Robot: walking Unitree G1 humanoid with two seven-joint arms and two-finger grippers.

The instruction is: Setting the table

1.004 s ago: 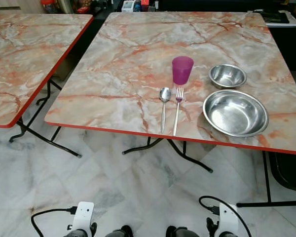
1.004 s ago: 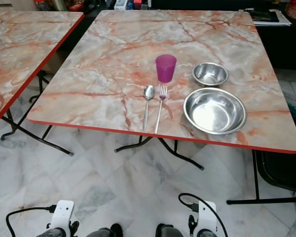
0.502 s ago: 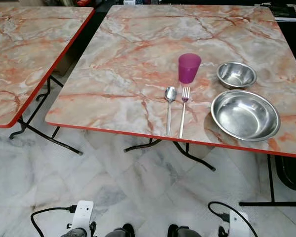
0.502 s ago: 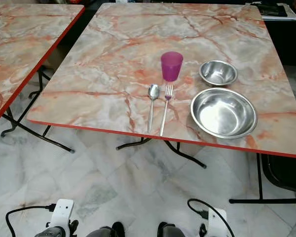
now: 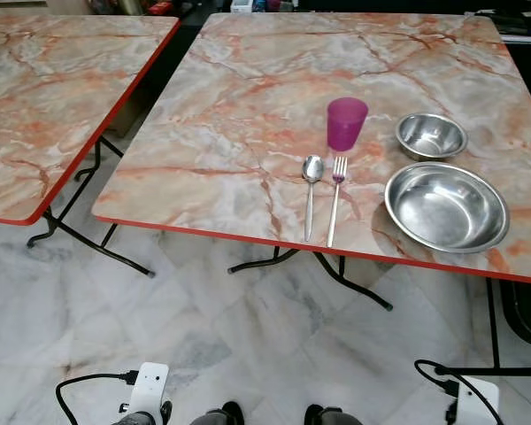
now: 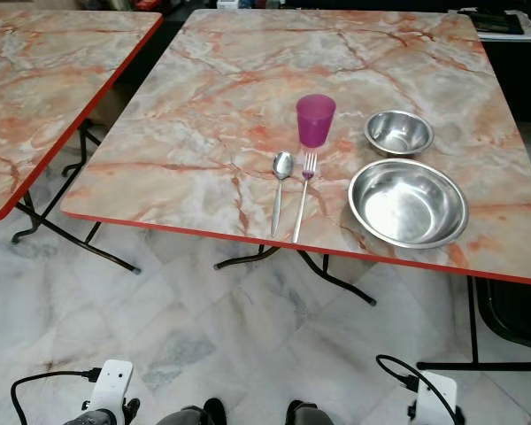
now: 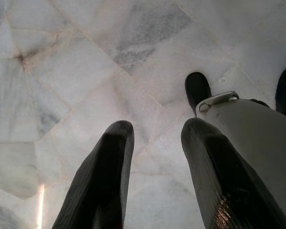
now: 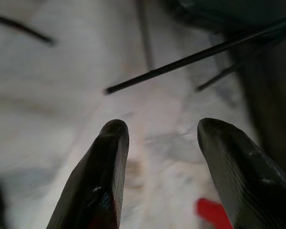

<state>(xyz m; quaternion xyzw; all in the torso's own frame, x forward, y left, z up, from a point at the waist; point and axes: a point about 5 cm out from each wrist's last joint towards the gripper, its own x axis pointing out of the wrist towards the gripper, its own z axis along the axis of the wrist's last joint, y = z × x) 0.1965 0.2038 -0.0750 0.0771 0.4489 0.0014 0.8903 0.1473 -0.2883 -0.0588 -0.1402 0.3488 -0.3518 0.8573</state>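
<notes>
On the marble-patterned table (image 5: 248, 106) a purple cup (image 5: 346, 123) stands upright. Just in front of it a spoon (image 5: 311, 190) and a fork (image 5: 334, 197) lie side by side. To their right sit a small steel bowl (image 5: 431, 135) and, nearer the front edge, a large steel bowl (image 5: 446, 206). Both arms hang low by my legs. My left gripper (image 7: 155, 138) is open over the floor with nothing between its fingers. My right gripper (image 8: 164, 138) is also open and empty, above the floor near a table leg.
A second marble table (image 5: 44, 97) stands to the left, with a narrow gap between the two. Black folding legs (image 5: 336, 274) run under the main table. White marble floor (image 5: 203, 328) lies between me and the table. A dark chair edge (image 5: 527, 310) shows at far right.
The camera has shifted, so the table and its objects sit slightly further right in the picture. My right wrist has swung outward to the right. Nothing on the table has moved.
</notes>
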